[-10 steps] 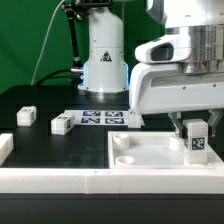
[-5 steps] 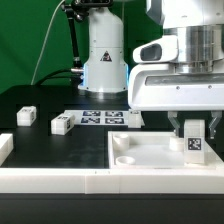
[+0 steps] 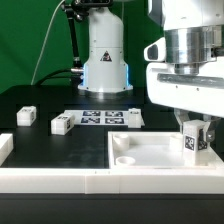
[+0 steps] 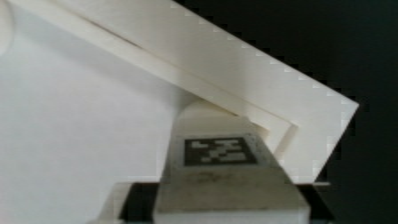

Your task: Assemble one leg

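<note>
My gripper (image 3: pixel 196 131) is clamped on the leg (image 3: pixel 195 143), one finger on either side of it. The leg's long axis stands upright, tag face outward, in line with the gripper and hanging below it. It hangs over the white panel (image 3: pixel 150 160), by the near corner on the exterior view's right; contact with the panel cannot be told. A round socket (image 3: pixel 124 160) shows at the panel's near corner toward the exterior view's left, well apart from the leg. Beyond the panel, on the black table (image 3: pixel 45 100), lie three loose blocks (image 3: pixel 62 124) and the marker board (image 3: pixel 98 118). Judgement: screwing in calls for a turn about the leg's axis.
</note>
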Available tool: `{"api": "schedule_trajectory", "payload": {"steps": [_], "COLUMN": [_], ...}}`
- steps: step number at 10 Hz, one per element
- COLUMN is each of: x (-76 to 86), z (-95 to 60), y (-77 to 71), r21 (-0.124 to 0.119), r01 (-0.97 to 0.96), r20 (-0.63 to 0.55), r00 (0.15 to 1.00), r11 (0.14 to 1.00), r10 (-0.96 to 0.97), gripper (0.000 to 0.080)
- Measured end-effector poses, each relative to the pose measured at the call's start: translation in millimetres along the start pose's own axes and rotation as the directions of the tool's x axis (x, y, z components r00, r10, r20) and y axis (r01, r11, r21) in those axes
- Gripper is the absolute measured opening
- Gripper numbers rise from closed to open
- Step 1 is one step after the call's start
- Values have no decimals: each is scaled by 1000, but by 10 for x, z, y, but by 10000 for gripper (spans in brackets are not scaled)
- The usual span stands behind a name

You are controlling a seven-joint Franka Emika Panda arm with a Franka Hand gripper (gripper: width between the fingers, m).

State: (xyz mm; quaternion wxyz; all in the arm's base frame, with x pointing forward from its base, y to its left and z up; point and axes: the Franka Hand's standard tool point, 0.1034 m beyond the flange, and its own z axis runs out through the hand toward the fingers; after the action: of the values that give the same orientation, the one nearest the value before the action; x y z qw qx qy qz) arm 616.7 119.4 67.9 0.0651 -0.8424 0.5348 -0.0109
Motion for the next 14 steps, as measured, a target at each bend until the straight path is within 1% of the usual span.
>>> {"api": "schedule_trajectory", "payload": {"steps": [1,2,4,6,7,8,9,11,13,14], "x": [2,1,-14,-21,-38,-51,-54,-91,-74,-58], "z": [0,0,2,3,5,2,3,6,-5,-9], "y": [0,0,-5,-6,-7,-10,-10,-19,-30,-33], "r21": [1,3,4,4,2,-2,-2,1,1,-2], "r01": [-39,-116,-297,-264,-234,-215,-110,140,392,525], "r20": [2,8,20,20,21,23,20,19,11,7], "r00": [999,993,955,964,972,976,994,990,920,851], "r11": [999,993,955,965,972,977,994,990,920,851], "r10": [39,116,297,264,234,215,110,-140,-392,-525], "gripper": [290,290,290,290,454,577,634,645,649,649]}}
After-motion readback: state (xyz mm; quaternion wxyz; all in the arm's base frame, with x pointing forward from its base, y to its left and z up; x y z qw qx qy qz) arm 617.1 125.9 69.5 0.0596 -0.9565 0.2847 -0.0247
